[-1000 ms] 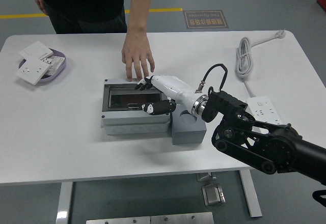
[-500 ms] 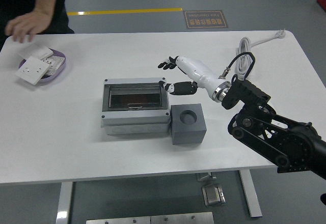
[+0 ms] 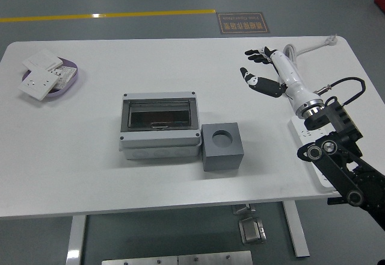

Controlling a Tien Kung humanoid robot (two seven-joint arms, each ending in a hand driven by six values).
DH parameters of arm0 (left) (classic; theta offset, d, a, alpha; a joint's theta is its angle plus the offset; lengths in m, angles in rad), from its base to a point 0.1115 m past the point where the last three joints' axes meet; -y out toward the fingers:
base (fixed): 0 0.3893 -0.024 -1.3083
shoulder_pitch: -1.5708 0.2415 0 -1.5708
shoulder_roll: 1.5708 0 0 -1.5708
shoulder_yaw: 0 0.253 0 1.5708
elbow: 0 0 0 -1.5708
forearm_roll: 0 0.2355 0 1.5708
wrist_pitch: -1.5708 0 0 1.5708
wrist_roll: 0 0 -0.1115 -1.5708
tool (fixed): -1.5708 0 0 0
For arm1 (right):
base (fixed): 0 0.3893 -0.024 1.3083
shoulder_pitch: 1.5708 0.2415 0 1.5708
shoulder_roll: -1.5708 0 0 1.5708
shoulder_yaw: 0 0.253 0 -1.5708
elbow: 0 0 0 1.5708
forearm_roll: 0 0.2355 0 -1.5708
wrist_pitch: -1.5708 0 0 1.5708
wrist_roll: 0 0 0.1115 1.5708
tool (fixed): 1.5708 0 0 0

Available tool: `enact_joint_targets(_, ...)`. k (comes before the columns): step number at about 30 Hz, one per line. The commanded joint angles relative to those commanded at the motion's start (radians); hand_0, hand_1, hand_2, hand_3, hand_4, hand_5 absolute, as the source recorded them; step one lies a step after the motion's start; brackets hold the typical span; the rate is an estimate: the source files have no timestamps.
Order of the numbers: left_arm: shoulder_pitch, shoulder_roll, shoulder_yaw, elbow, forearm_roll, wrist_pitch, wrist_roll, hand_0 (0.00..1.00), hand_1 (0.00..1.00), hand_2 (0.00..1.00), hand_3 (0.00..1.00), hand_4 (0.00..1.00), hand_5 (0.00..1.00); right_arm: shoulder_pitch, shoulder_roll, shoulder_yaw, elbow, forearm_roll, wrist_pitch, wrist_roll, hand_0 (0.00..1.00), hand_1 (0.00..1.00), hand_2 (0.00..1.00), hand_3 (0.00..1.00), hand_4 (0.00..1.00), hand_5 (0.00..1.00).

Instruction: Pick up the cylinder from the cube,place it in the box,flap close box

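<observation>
The right hand (image 3: 264, 71) hangs over the right part of the white table (image 3: 90, 168), raised on its white forearm with the black arm coming in from the lower right corner; its fingers (image 3: 254, 54) are spread and slack, grasping nothing, the thumb pointing left and apart from the rest. The grey box (image 3: 159, 125) sits near the middle of the table with its lid down, a dark clear window in the lid showing a dim interior; whether the cylinder lies inside cannot be told through the tinted pane. Just beside the box, touching its right lower corner, stands the grey cube (image 3: 222, 147), its round socket on top bare, with no cylinder in it. The hand is well apart from both, up and to the right of them. Behind the hand a coiled white cable (image 3: 304, 49) runs toward the table's far right corner, and a white power strip (image 3: 301, 134) lies partly hidden under the arm near the right edge. At the far left a purple dish (image 3: 67, 79) holds white wall-switch plates (image 3: 37, 82), one lying over its rim. Beyond the table the grey floor carries a yellow line (image 3: 108, 15) and a dark floor sign (image 3: 242, 21)
</observation>
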Motion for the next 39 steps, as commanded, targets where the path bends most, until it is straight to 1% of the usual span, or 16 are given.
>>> enact_joint_targets(6, 0.004, -0.007, 0.008, 0.0, -0.01, 0.002, -0.001, 0.587, 0.623, 0.565, 0.593, 0.638, 0.251, -0.058, 0.003, 0.153, -0.009, 0.062, -0.036, 0.073, 0.799, 0.711, 0.729, 0.715, 0.649, 0.35)
enact_joint_targets(9, 0.005, -0.009, 0.011, 0.0, -0.013, 0.002, -0.001, 0.586, 0.623, 0.565, 0.594, 0.639, 0.25, -0.077, 0.004, 0.216, -0.01, 0.107, -0.05, 0.113, 0.8, 0.711, 0.728, 0.712, 0.647, 0.348)
enact_joint_targets(11, 0.005, -0.009, 0.01, 0.0, -0.012, 0.002, -0.002, 0.586, 0.623, 0.565, 0.594, 0.639, 0.25, -0.086, 0.008, 0.241, -0.009, 0.139, -0.06, 0.139, 0.8, 0.711, 0.728, 0.712, 0.647, 0.348)
enact_joint_targets(15, 0.001, -0.007, 0.008, 0.0, -0.01, 0.001, -0.005, 0.587, 0.621, 0.565, 0.594, 0.639, 0.249, -0.1, 0.018, 0.253, -0.012, 0.209, -0.083, 0.189, 0.8, 0.711, 0.728, 0.706, 0.651, 0.351)
enact_joint_targets(19, -0.003, -0.006, 0.006, 0.0, -0.009, 0.001, -0.005, 0.587, 0.621, 0.565, 0.594, 0.639, 0.249, -0.114, 0.028, 0.255, -0.011, 0.245, -0.096, 0.214, 0.8, 0.711, 0.728, 0.706, 0.651, 0.351)
enact_joint_targets(20, -0.004, -0.005, 0.007, 0.0, -0.01, 0.001, -0.004, 0.587, 0.622, 0.565, 0.593, 0.641, 0.25, -0.117, 0.029, 0.256, -0.01, 0.25, -0.098, 0.217, 0.798, 0.729, 0.735, 0.72, 0.655, 0.332)
enact_joint_targets(25, -0.009, -0.004, 0.006, 0.0, -0.01, 0.001, -0.003, 0.587, 0.622, 0.565, 0.593, 0.641, 0.25, -0.122, 0.031, 0.262, -0.006, 0.26, -0.106, 0.227, 0.798, 0.729, 0.735, 0.72, 0.655, 0.332)
enact_joint_targets(26, -0.009, -0.004, 0.006, 0.0, -0.011, 0.001, -0.003, 0.587, 0.621, 0.565, 0.594, 0.643, 0.25, -0.122, 0.032, 0.263, -0.005, 0.261, -0.107, 0.229, 0.796, 0.746, 0.738, 0.723, 0.655, 0.325)
enact_joint_targets(39, -0.01, 0.005, 0.008, 0.0, -0.017, 0.005, 0.0, 0.587, 0.621, 0.565, 0.595, 0.647, 0.249, -0.123, 0.045, 0.27, 0.007, 0.268, -0.112, 0.241, 0.797, 0.739, 0.737, 0.72, 0.651, 0.317)
